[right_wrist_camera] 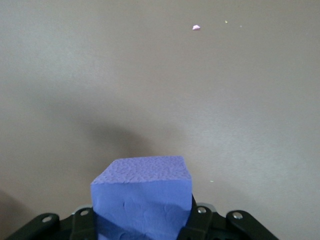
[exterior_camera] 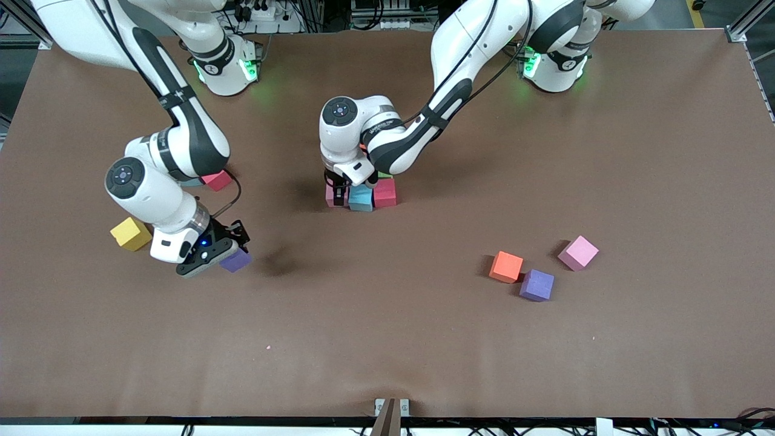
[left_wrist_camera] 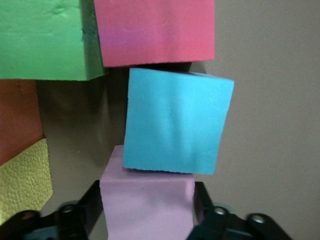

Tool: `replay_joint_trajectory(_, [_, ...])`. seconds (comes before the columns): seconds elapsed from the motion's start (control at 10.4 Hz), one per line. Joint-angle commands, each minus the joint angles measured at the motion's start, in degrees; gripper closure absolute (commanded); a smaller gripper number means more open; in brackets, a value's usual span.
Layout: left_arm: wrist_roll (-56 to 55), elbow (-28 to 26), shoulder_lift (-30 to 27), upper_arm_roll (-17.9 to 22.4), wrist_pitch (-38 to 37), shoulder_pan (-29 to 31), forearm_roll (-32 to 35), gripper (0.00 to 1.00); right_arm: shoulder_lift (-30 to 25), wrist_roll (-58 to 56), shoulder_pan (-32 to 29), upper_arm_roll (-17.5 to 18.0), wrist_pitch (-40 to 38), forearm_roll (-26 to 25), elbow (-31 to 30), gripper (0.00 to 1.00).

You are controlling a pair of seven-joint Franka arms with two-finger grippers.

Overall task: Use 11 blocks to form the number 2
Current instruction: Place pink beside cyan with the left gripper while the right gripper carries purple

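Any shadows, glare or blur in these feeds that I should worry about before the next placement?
Front view: no glare on the table; soft dark shadows lie under both arms. Left wrist view: the pink block between the left gripper fingers is slightly soft. Right wrist view: the purple block in the right gripper casts a diffuse shadow.

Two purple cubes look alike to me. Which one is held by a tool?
The purple foam cube near the yellow foam cube, clamped in the right tool; the other purple foam cube lies free beside the orange foam cube.
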Motion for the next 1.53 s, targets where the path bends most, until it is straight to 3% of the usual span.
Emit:
replay_joint_trajectory(0.0, [-3.8, 1.2, -0.3, 1.1, -0.2, -1.3, -1.0, 0.0, -3.1, 3.1, 0.9, -0.3, -1.2, 1.0, -2.7, 0.79])
replay_joint_trajectory(0.19, [-3.7, 1.1, -2.2, 0.9, -1.7, -1.2, -1.2, 0.0, -4.1, 10.4, 1.1, -0.2, -1.4, 1.0, -5.2, 0.76])
replay_joint_trajectory(0.48, [-3.7, 1.0, -5.3, 0.3, -5.0, -0.2, -1.2, 0.0, -3.9, 12.4, 1.8, -0.3, -1.4, 1.0, -5.2, 0.76])
replay_joint_trajectory(0.67, [-3.2, -0.6, -8.7, 0.3, -7.2, 2.2, -1.1, 0.0, -3.4, 22.3, 1.8, -0.3, -3.0, 1.1, -5.0, 0.77])
replay_joint_trajectory(1.05, [7.4, -8.1, -14.8, -4.0, -8.8, 18.2, -1.8, 0.0, -3.2, 25.3, 5.5, -0.3, -2.9, 0.9, -3.6, 0.77])
replay_joint_trajectory(1.44, [24.9, -14.6, -16.4, -7.9, -8.9, 32.3, -1.8, 0.0, 2.9, 34.8, 14.2, -1.4, -3.0, -0.1, 5.0, 0.78])
